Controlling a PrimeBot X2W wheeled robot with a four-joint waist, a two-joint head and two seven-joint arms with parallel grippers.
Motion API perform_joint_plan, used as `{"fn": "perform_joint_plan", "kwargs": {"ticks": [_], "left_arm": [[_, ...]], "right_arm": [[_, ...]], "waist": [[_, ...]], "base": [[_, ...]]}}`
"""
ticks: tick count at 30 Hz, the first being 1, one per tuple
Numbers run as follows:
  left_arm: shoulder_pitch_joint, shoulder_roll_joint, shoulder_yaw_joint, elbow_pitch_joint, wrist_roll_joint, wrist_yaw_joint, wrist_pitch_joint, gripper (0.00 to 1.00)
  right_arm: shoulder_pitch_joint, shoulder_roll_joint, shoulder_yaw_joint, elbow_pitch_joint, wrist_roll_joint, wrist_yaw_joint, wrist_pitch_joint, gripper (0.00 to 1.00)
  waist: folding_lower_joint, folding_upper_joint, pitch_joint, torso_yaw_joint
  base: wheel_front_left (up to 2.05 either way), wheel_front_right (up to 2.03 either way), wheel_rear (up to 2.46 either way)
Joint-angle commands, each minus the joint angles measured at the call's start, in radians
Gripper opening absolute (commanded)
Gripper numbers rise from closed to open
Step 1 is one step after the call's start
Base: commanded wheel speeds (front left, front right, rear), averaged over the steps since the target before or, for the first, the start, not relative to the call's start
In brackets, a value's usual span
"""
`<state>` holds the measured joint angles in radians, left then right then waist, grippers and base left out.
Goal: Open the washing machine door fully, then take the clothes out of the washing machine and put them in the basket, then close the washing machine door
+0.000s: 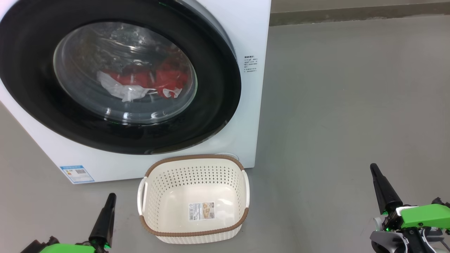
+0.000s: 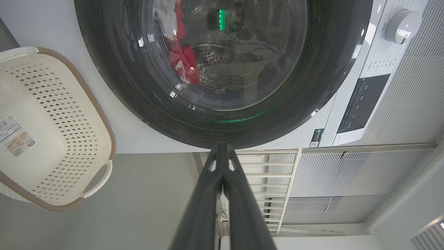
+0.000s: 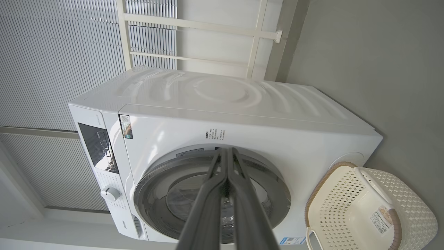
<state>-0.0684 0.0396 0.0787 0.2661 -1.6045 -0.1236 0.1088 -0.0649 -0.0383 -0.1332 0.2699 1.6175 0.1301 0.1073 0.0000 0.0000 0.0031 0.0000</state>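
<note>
Left gripper [image 1: 109, 203]: was pinched together, empty.
Right gripper [image 1: 375, 172]: was pinched together, empty.
Basket [image 1: 197, 157]: stood empty.
Door [image 1: 218, 88]: was closed, clothes [image 1: 140, 79] inside.
Remaining: every step.

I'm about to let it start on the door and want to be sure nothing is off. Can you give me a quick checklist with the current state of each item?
1. washing machine door open: not ok, closed flush against the washing machine.
2. clothes inside: ok, red and white behind the door glass.
3. basket ready: ok, on the floor before the machine, just a sticker inside.
4. left claw free: ok, shut, holding nothing.
5. right claw free: ok, shut, holding nothing.
</note>
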Motion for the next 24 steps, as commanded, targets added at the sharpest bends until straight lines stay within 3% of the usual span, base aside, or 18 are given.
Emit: {"fn": "perform_joint_plan", "kwargs": {"ticks": [1,4,5,11,15,24], "left_arm": [[-0.04,0.011,0.035,-0.021,-0.004,-0.007,0.004,0.0],[-0.04,0.011,0.035,-0.021,-0.004,-0.007,0.004,0.0],[0.001,0.0,-0.001,0.003,0.0,0.0,0.0,1.0],[0.031,-0.012,-0.007,0.038,0.002,0.001,-0.007,1.0],[0.034,-0.01,-0.009,0.03,0.008,0.0,-0.018,1.0],[0.042,-0.003,-0.01,0.021,0.068,0.0,-0.046,1.0]], "right_arm": [[-0.043,-0.012,0.019,-0.025,-0.009,0.001,0.006,0.0],[-0.043,-0.012,0.019,-0.025,-0.009,0.001,0.006,0.0],[0.001,0.001,0.0,0.003,0.0,0.0,0.0,1.0],[0.03,0.018,0.009,0.044,0.0,0.0,-0.008,1.0],[0.034,0.017,0.016,0.036,-0.005,0.0,-0.02,1.0],[0.047,0.011,0.029,0.025,-0.069,0.0,-0.047,1.0]], "waist": [[0.0,0.0,0.0,0.0],[0.0,0.0,0.0,0.0],[0.0,0.0,0.0,0.0],[0.0001,0.0,0.002,0.0],[0.0022,0.0,-0.001,0.002],[0.0001,0.0,0.002,0.005]], "base": [[0.0,0.0,0.0],[0.0,0.0,0.0],[0.0,0.0,0.0],[0.0,0.0,0.0],[0.0,0.0,0.0],[0.0,0.0,0.0]]}}
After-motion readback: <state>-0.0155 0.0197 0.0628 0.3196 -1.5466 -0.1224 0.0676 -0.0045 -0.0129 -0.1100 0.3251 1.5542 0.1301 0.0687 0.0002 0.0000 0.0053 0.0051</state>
